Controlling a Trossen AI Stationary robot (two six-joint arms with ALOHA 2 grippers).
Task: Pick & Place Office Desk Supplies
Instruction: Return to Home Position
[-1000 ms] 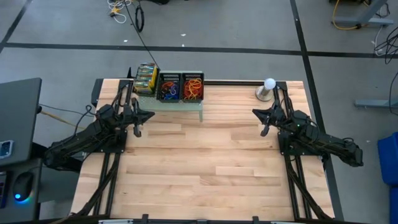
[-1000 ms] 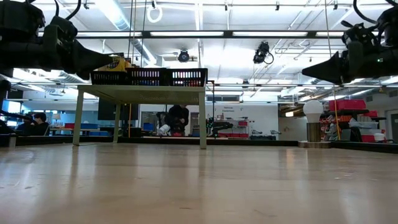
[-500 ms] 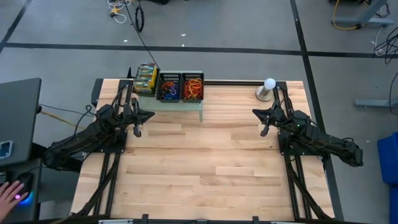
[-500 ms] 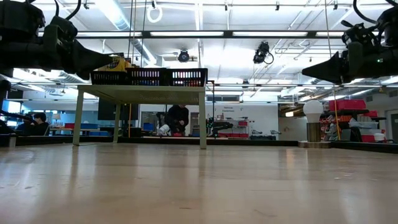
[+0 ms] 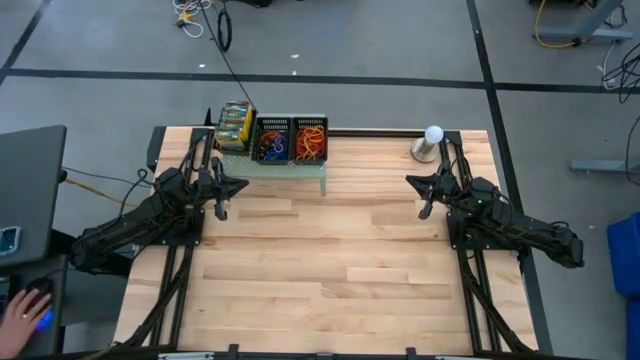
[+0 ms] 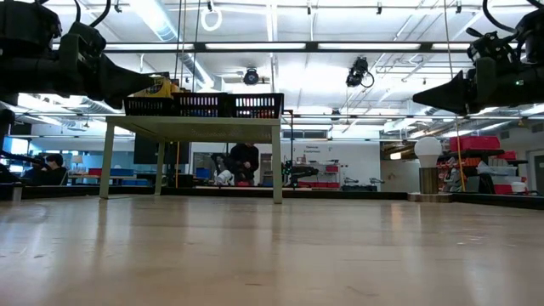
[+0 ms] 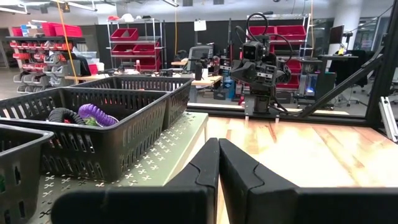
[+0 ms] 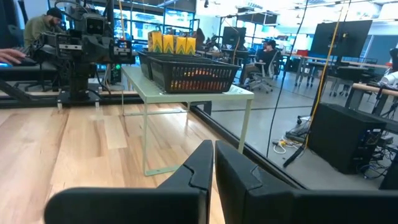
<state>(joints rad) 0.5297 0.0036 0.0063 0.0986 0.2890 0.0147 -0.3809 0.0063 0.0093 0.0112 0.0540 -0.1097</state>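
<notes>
The left hand (image 5: 240,185), at 9 o'clock, and right hand (image 5: 411,181), at 3 o'clock, are being held closed and empty above the worktop (image 5: 330,265).

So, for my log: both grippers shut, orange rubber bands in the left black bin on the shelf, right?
No: the high view shows the orange rubber bands in the right black bin on the shelf. The left gripper and right gripper are shut.
</notes>
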